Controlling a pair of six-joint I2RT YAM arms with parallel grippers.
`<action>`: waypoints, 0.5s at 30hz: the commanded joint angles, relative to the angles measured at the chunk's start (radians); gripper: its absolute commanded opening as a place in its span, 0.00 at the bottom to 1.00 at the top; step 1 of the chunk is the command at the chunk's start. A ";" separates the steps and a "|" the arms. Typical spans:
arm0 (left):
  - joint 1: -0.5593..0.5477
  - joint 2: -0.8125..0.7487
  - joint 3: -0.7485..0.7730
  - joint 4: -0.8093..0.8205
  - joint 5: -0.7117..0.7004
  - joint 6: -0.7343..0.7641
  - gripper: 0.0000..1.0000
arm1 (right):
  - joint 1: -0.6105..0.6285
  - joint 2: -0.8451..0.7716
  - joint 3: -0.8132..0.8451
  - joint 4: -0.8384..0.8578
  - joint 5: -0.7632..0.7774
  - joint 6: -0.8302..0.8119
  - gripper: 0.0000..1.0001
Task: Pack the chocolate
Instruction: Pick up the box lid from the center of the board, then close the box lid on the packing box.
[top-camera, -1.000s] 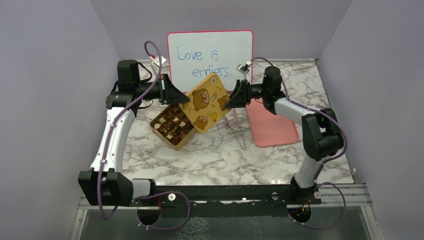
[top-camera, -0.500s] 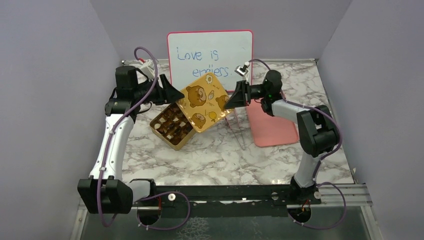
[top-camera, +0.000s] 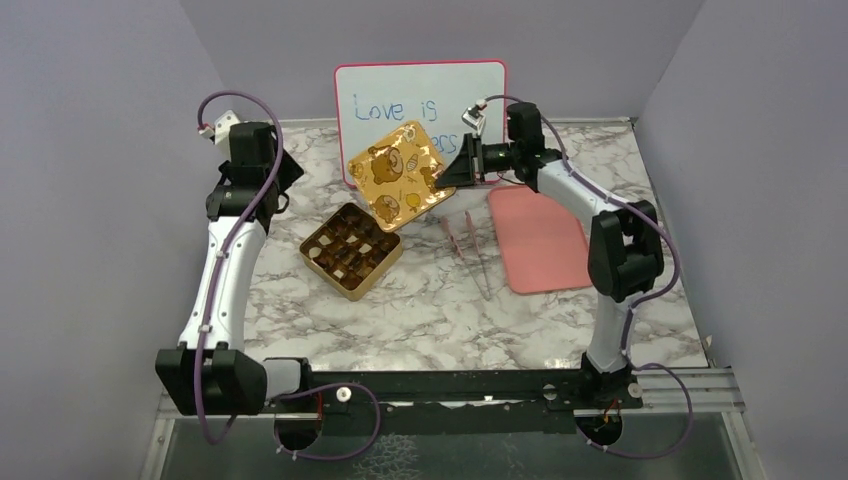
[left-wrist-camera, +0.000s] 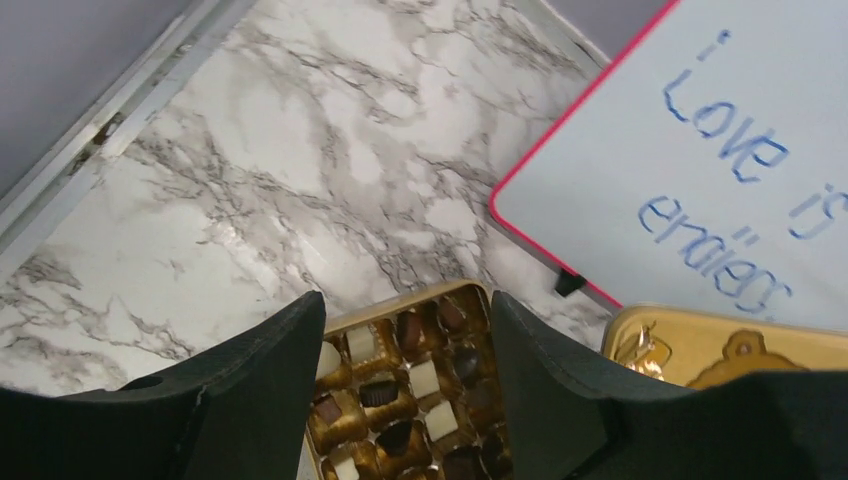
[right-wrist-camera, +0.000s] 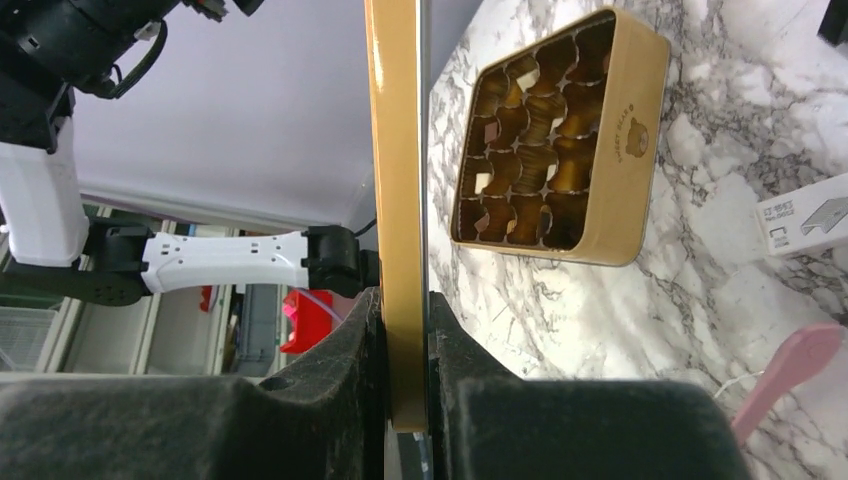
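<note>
While the right arm stretches from its base toward the far middle of the worktop (top-camera: 450, 310), elbow raised and forearm running leftward, the right end effector (top-camera: 447, 178) is clamped on one edge of the gold lid (top-camera: 398, 172). Its fingers (right-wrist-camera: 355, 350) press flat against both faces of the lid's rim. The lid, printed with bears, hangs tilted in the air in front of the whiteboard (top-camera: 420, 95), clear of the worktop.

Left arm: upper link rises steeply from the near-left base, and the wrist is bent over at the far left. The left end effector (left-wrist-camera: 405, 340) points down toward the gold tin (top-camera: 385, 268). Its jaws stand well apart and hold nothing.

Chocolate (top-camera: 345, 245): the pieces sit in the gold tin's scalloped cups, dark brown, lighter brown and cream-white. The tin rests uncovered on the worktop, set diagonally, just nearer than the hanging lid. From the left wrist view the tin's far corner shows between the fingers.

Right of the tin lie pink tongs (top-camera: 470, 255), then a pink mat (top-camera: 540, 240), flat on the marble.
</note>
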 joint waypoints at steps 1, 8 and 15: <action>0.033 0.095 0.019 -0.049 -0.203 -0.116 0.64 | 0.066 0.046 0.098 -0.210 0.048 -0.054 0.01; 0.136 0.212 0.040 -0.034 -0.067 -0.136 0.72 | 0.177 0.139 0.283 -0.324 0.077 0.007 0.06; 0.245 0.233 -0.030 -0.041 0.047 -0.114 0.77 | 0.247 0.308 0.598 -0.647 0.137 -0.012 0.06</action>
